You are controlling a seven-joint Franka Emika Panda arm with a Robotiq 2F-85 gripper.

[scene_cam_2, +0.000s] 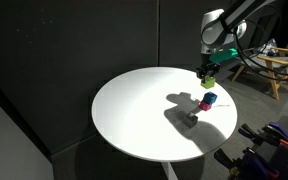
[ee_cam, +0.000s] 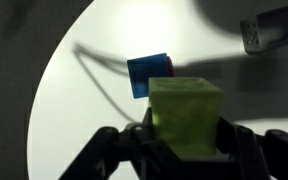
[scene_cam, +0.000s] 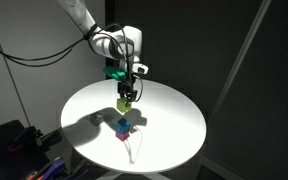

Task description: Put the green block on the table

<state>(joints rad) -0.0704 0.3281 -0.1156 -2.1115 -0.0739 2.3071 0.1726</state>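
Observation:
The green block (ee_cam: 186,115), a lime cube, sits clamped between the two black fingers of my gripper (ee_cam: 186,132), which is shut on it. In both exterior views the block (scene_cam: 125,102) (scene_cam_2: 210,80) hangs in the gripper (scene_cam: 127,95) (scene_cam_2: 210,75) a little above the round white table (scene_cam: 174,110) (scene_cam_2: 134,110), apart from its surface. In the wrist view the table (ee_cam: 74,110) lies below and behind the held block.
A blue cube (ee_cam: 149,73) (scene_cam: 123,125) (scene_cam_2: 209,100) rests on a pink cube on the table just under the gripper. A grey cube (ee_cam: 267,30) (scene_cam_2: 191,120) lies a short way off. The table's rim is near in the wrist view.

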